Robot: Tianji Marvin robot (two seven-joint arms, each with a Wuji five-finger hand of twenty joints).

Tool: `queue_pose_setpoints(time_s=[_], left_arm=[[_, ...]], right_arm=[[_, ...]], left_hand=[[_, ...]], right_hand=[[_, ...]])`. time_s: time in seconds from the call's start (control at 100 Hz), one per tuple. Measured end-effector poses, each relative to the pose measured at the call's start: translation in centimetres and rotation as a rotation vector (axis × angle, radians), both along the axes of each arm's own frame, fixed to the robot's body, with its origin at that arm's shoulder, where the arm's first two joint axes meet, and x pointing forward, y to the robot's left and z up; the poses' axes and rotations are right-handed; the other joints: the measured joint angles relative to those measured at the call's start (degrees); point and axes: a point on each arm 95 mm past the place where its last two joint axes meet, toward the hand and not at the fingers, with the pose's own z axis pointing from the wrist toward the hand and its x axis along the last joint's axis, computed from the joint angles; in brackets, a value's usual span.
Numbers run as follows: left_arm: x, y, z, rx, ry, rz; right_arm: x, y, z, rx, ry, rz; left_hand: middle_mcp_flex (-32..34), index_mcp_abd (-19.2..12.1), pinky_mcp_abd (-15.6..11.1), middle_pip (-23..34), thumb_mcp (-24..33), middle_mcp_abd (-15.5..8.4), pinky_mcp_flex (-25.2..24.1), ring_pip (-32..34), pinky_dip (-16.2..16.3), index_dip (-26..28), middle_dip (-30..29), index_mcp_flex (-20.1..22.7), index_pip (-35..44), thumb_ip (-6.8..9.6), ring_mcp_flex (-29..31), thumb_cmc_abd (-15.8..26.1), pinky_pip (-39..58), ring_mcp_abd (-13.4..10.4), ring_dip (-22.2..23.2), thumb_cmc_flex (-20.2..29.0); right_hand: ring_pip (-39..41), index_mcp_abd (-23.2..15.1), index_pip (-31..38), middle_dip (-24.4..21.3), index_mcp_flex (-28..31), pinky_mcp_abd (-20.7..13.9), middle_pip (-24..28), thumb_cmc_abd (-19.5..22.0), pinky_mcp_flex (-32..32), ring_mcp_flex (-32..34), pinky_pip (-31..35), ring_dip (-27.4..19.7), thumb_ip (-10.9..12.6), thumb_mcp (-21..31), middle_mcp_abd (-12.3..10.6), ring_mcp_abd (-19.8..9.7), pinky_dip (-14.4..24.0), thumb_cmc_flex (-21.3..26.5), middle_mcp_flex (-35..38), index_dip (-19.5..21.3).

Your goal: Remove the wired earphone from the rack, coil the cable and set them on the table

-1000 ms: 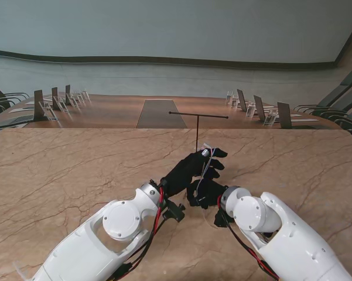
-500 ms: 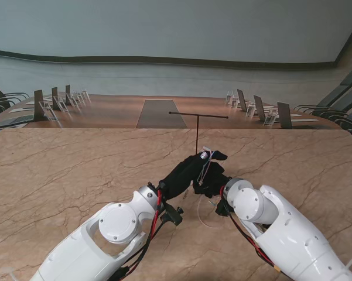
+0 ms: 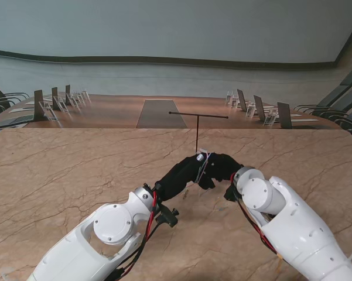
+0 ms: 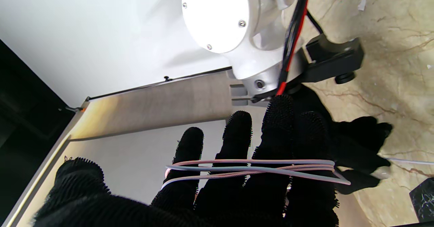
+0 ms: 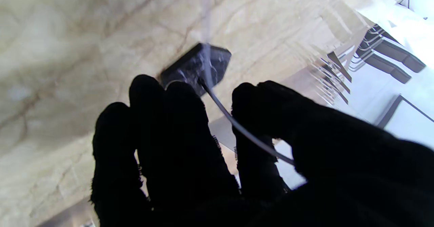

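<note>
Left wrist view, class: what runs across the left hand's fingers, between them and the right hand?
Several turns of the earphone cable wrap the left hand, with one strand leading toward the right hand.

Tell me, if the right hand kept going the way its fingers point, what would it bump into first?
Probably the left hand: in the stand view the right hand points toward its cable-wrapped fingers, nearly touching. The depth between them is unclear.

cable [image 4: 251, 168] around left robot hand [image 3: 184, 171], rack [image 3: 197, 132] behind

earbuds hidden, rack base [image 5: 196, 67] blurred
</note>
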Motion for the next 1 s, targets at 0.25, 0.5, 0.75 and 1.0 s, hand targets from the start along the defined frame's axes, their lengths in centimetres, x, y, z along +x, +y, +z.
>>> queue_pose_setpoints(time_s=[0.25, 0.5, 0.75, 1.0], left_arm=[[0.0, -0.1, -0.5, 0.014, 0.019, 0.002], [-0.3, 0.0, -1.2, 0.026, 0.035, 0.006], [-0.3, 0.1, -1.6, 0.038, 0.045, 0.003], [-0.2, 0.2, -2.2, 0.061, 0.060, 0.007]], right_arm=[[0.1, -0.4, 3.7, 0.019, -0.117, 0.034], [-0.2, -0.5, 6.3, 0.028, -0.188, 0.079], [-0.9, -0.8, 8.6, 0.034, -0.259, 0.113], [-1.4, -0.9, 9.9, 0.025, -0.303, 0.146]], left_hand=[[2.67, 0.41, 0.72, 1.94, 0.00, 0.67, -0.77, 0.00, 0.01, 0.09, 2.01, 3.00, 0.00, 0.00, 0.00, 0.00, 0.01, 0.41, 0.01, 0.00], [3.82, 0.53, 0.87, 2.51, 0.00, 0.66, -1.18, 0.00, 0.13, 0.09, 2.99, 3.67, 0.00, 0.00, -0.01, 0.00, 0.02, 0.76, 0.01, 0.01], [4.49, 0.60, 1.00, 3.32, 0.00, 0.67, -1.29, 0.53, 0.78, 0.10, 4.08, 4.38, 0.00, 0.00, -0.01, 0.00, 0.08, 0.84, 0.01, 0.01], [4.26, 0.62, 1.02, 3.45, 0.00, 0.67, -1.35, 1.06, 1.32, 0.11, 4.13, 4.42, 0.00, 0.00, -0.01, 0.00, 0.16, 0.86, 0.04, 0.01]], right_hand=[[-0.11, 0.00, -0.21, -1.82, 0.00, -0.76, -0.60, 0.00, -0.70, -0.66, -0.03, -0.02, 0.00, 0.01, -0.06, -0.30, -0.52, 0.00, -0.47, 0.58], [-2.65, 0.00, -0.39, -4.90, 0.00, -2.43, -4.40, -0.11, -2.01, -2.09, -1.99, -1.49, 0.01, 0.54, -0.43, -0.90, -1.53, -0.11, -0.60, 1.01], [-6.37, 0.00, -0.50, -7.92, 0.24, -4.96, -11.32, -0.85, -3.22, -3.76, -3.34, -3.03, 0.01, 1.24, -1.52, -2.04, -2.67, -0.17, -1.76, 1.51], [-10.41, 0.07, -0.70, -8.50, 1.39, -9.97, -18.57, -2.74, -5.97, -10.54, -3.85, -4.69, -0.02, 2.92, -3.49, -4.87, -3.29, -0.22, -9.52, 1.51]])
